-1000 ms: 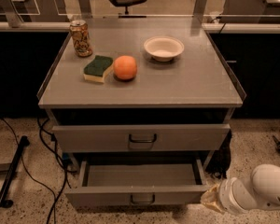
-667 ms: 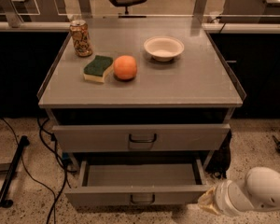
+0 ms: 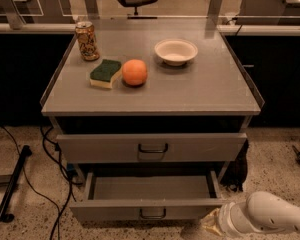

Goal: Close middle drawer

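Note:
The middle drawer (image 3: 146, 210) is pulled well out of the grey cabinet. Its tray (image 3: 150, 188) is empty and its low front carries a small dark loop handle (image 3: 152, 214). Above it, the taller top drawer front (image 3: 152, 147) with a larger handle stands slightly out. The lowest front is out of view. My gripper (image 3: 209, 225) is at the bottom right, just beside the right end of the middle drawer's front. My white arm (image 3: 275, 215) comes in behind it from the right edge.
On the cabinet top (image 3: 210, 91) are a drink can (image 3: 87, 40), a green-and-yellow sponge (image 3: 105, 73), an orange (image 3: 135, 72) and a white bowl (image 3: 176, 51). Cables (image 3: 50, 149) and a black bar (image 3: 12, 184) lie on the floor at left. Dark cabinets stand on both sides.
My arm and gripper have moved left and lower in the frame, closer to the right corner of the middle drawer's front. The drawer has not moved.

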`<action>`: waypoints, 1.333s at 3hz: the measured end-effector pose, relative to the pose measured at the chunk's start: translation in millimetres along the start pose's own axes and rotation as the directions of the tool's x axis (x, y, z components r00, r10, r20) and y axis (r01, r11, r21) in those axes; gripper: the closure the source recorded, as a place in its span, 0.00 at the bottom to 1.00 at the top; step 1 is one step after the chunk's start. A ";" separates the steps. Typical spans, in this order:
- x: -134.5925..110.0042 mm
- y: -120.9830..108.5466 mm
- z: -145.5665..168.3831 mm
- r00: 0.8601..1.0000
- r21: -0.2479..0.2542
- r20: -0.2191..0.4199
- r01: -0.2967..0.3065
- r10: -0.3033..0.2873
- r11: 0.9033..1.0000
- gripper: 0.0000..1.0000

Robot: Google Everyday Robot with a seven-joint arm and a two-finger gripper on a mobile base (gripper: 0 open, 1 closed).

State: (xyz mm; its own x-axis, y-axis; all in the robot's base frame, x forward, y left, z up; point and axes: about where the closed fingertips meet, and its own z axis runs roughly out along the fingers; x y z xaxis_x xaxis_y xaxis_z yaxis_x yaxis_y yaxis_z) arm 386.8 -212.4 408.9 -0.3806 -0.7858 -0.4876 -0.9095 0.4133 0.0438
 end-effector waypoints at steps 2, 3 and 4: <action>-15.1 -18.9 29.2 0.992 0.128 0.085 0.085 -0.096 0.988 1.00; -28.7 -32.6 38.5 0.975 0.210 0.132 0.146 -0.176 0.967 1.00; -45.7 -53.7 48.9 0.954 0.289 0.162 0.197 -0.251 0.937 1.00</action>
State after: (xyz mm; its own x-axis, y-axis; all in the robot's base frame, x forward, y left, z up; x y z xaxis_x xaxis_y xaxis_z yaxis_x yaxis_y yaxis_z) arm 461.2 -176.1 386.2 -0.1080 -0.7790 -0.6176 -0.8789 0.3652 -0.3070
